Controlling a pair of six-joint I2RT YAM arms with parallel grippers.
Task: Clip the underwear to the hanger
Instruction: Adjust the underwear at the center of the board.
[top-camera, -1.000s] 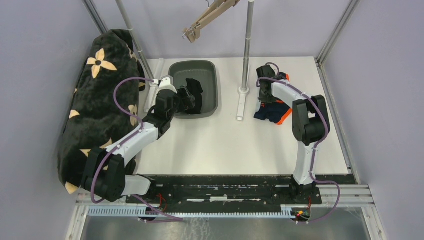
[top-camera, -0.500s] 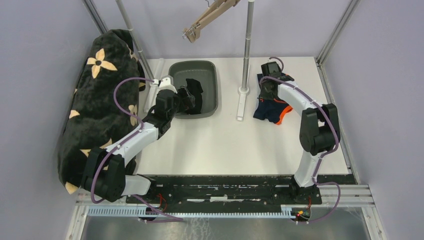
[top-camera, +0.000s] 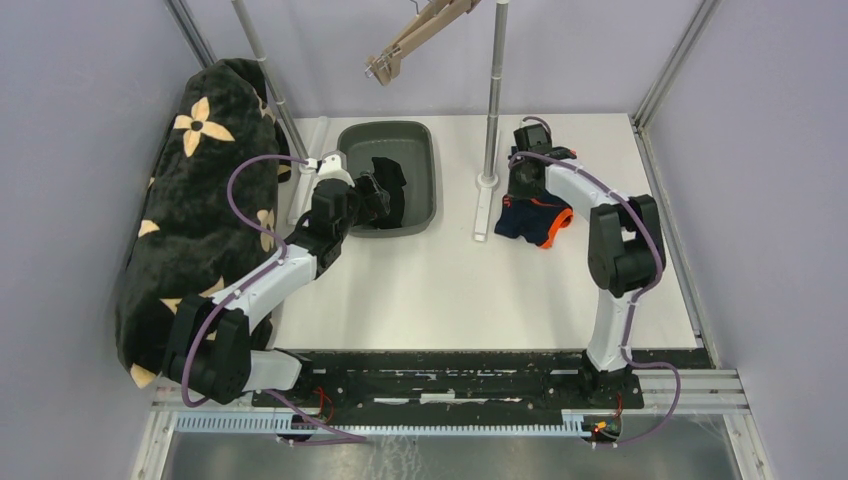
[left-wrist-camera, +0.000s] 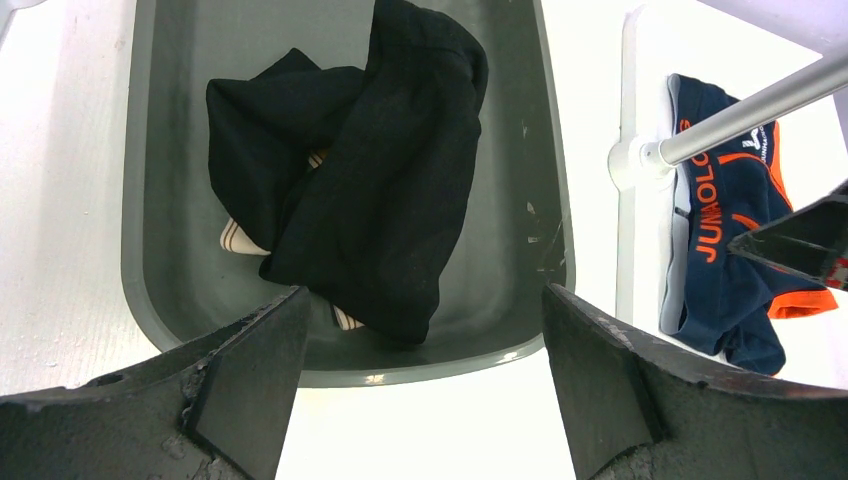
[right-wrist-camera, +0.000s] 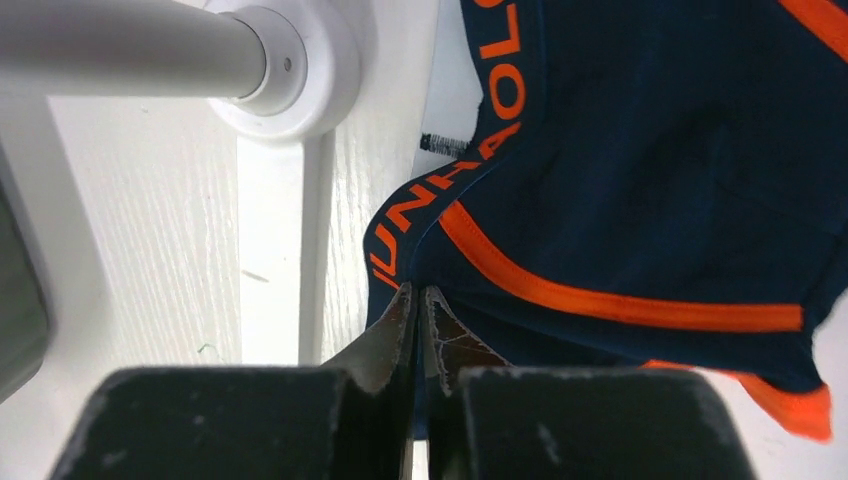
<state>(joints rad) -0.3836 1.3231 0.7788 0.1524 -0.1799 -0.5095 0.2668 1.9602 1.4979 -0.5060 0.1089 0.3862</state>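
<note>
So: underwear (right-wrist-camera: 650, 180) in R end effector (right-wrist-camera: 418, 295)

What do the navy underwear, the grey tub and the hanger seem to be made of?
Navy underwear: soft, matte knit fabric, probably stretchy; it lies in loose folds. Grey tub: likely moulded plastic, smooth with a slight sheen and small scuffs. Hanger: seemingly pale wood, tan and matte, but too small to be sure.

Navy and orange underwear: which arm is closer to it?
Right. The right gripper is shut on the edge of the underwear, by the pole; the left gripper hangs open over the grey bin, beyond the pole.
</note>
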